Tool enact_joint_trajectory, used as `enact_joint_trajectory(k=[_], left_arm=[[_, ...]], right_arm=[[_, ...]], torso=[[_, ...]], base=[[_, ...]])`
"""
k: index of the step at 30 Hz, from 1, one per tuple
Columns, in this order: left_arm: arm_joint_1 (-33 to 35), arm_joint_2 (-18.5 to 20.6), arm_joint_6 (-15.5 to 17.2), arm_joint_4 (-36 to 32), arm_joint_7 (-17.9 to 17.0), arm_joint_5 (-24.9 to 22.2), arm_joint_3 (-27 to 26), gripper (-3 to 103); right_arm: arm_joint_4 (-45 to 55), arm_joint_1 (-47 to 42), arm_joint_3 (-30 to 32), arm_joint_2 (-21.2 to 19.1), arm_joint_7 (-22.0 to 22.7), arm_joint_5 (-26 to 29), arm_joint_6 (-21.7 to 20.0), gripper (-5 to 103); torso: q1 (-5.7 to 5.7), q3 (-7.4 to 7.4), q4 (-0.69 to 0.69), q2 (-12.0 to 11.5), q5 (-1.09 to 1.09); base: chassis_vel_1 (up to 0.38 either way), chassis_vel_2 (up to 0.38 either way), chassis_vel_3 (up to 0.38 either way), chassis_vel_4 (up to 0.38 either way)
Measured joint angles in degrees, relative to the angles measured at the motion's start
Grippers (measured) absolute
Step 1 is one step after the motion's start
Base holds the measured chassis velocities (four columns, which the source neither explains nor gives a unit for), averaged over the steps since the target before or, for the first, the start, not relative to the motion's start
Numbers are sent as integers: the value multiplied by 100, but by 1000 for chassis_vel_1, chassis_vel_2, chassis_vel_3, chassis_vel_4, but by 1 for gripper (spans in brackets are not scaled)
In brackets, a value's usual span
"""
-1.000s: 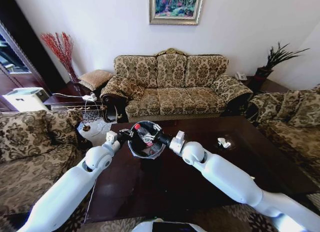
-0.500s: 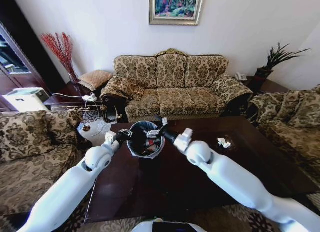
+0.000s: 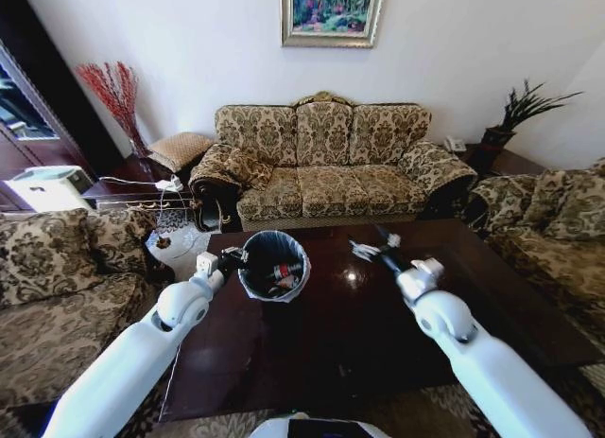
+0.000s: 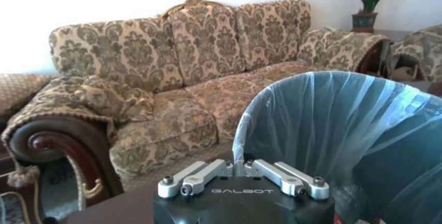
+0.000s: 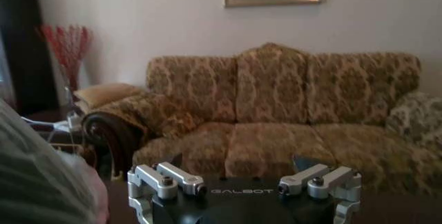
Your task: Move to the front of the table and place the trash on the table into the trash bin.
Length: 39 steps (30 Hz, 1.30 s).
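Across your dark table (image 3: pixel 321 334), the left gripper (image 3: pixel 234 258) clamps the rim of the trash bin (image 3: pixel 274 266) holding trash (image 3: pixel 284 271), while your right gripper (image 3: pixel 371 246) moves well clear of it, fingers spread and empty.

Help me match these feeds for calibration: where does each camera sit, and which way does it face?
Head view: high on the robot, looking down at the table and trash bin; both arms show.
Left wrist view: on the left arm, facing the sofa; left gripper clamps the bin's rim.
Right wrist view: on the right arm, facing the sofa; open right gripper shows.
All share the sofa.
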Motion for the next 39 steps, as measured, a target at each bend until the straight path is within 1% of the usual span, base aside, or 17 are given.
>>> enact_joint_trajectory(k=[1, 3, 4, 6, 11, 20, 21, 26, 30, 33, 37, 39], left_arm=[[0, -15, -19, -2, -2, 50, -10, 2], [-12, -38, -33, -7, 0, 94, -10, 2], [-12, -38, -33, -7, 0, 94, -10, 2], [-6, -42, -27, -25, -6, 118, -8, 2], [75, -54, -24, -57, -16, 176, -12, 2], [116, -25, -20, -138, -27, 180, -69, 2], [116, -22, -17, -149, -27, 177, -72, 2], [151, -37, -8, -205, -30, 175, -84, 2], [205, -57, 3, -271, -35, 174, -96, 2], [235, -66, 12, -310, -46, 176, -105, 2], [260, -69, 27, -353, -62, 177, -105, 2], [269, -69, 52, -385, -68, 176, -111, 2]], right_arm=[[-108, -249, 203, 197, -129, -169, 66, 100], [-242, -531, 422, 497, -322, -362, 96, 100], [-242, -531, 422, 497, -322, -362, 96, 100], [-305, -641, 552, 691, -427, -440, 97, 100], [-352, -637, 708, 820, -583, -504, 92, 100], [-374, -621, 730, 893, -617, -543, 142, 100], [-399, -623, 726, 912, -618, -561, 165, 100], [-537, -638, 750, 985, -643, -659, 246, 100], [-632, -722, 828, 1056, -647, -783, 334, 100], [-636, -809, 888, 1124, -551, -933, 441, 100], [-476, -1013, 1001, 1224, -411, -1004, 551, 100], [-374, -1242, 1119, 1296, -389, -1087, 707, 100]], torso=[[0, -1, -4, 0, -3], [-1, -1, -5, 1, -4], [-1, -1, -5, 1, -4], [-1, -1, 0, 0, -3], [0, 0, 2, 0, -5], [0, 0, 0, 0, -6], [0, 0, -2, 0, -6], [0, 0, 0, 0, -5], [2, 1, -3, -1, -5], [2, 0, 0, -1, -5], [2, 0, -2, -1, -5], [3, 1, -2, -1, -4]], base=[[0, 0, 0, 0], [0, 0, 0, 0], [0, 0, 0, 0], [0, 0, 0, 0], [0, 0, 0, 0], [-104, -105, 98, 100], [-227, -235, 180, 175], [-246, -227, 257, 242], [-290, -302, 293, 294], [-334, -320, 312, 320], [-305, -317, 297, 314], [-212, -274, 239, 199]])
